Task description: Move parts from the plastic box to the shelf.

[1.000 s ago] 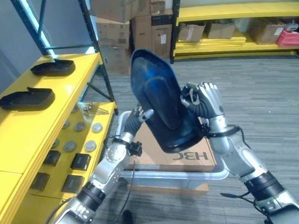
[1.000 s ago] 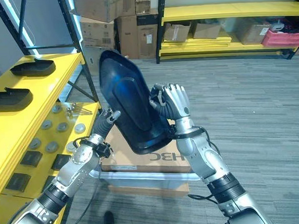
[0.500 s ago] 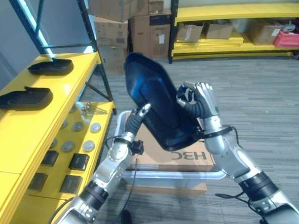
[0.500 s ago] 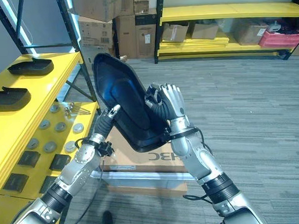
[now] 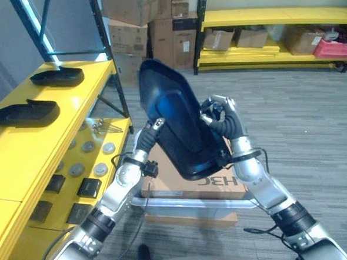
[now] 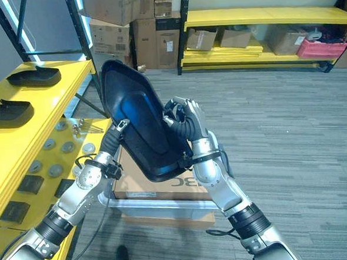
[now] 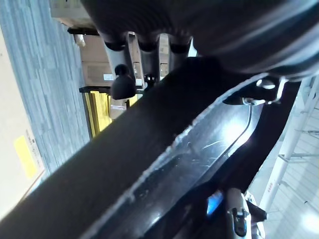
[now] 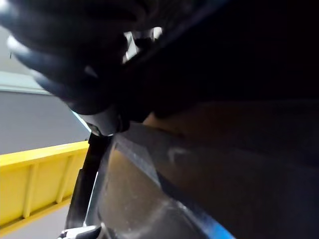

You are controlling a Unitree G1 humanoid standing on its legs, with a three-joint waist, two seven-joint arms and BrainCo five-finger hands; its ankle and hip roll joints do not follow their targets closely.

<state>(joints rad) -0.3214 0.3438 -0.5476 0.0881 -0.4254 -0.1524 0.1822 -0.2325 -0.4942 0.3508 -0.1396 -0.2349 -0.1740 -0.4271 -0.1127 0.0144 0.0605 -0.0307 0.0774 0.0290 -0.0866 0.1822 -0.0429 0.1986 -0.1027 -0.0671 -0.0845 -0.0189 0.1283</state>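
Note:
A large dark blue-black plastic part (image 5: 176,121) hangs tilted in the air above the clear plastic box (image 5: 193,206). My left hand (image 5: 152,130) grips its left edge, thumb on the front and fingers behind it (image 7: 122,84). My right hand (image 5: 223,116) has its fingers curled round the right edge. The yellow shelf (image 5: 21,148) stands to the left, with two black parts (image 5: 56,76) (image 5: 24,112) lying on its top level.
A cardboard box (image 5: 203,184) sits in the plastic box. The shelf's lower level holds grey discs (image 5: 84,159), small black pieces (image 5: 88,187) and loose bolts (image 5: 105,127). A blue-black shelf post (image 5: 114,69) rises beside the part. Stacked cartons (image 5: 150,31) and yellow racks (image 5: 273,18) stand behind.
Both hands have carried the part a little to the left, toward the yellow shelf, the left closing on it and the right keeping its hold. The view has shifted slightly too.

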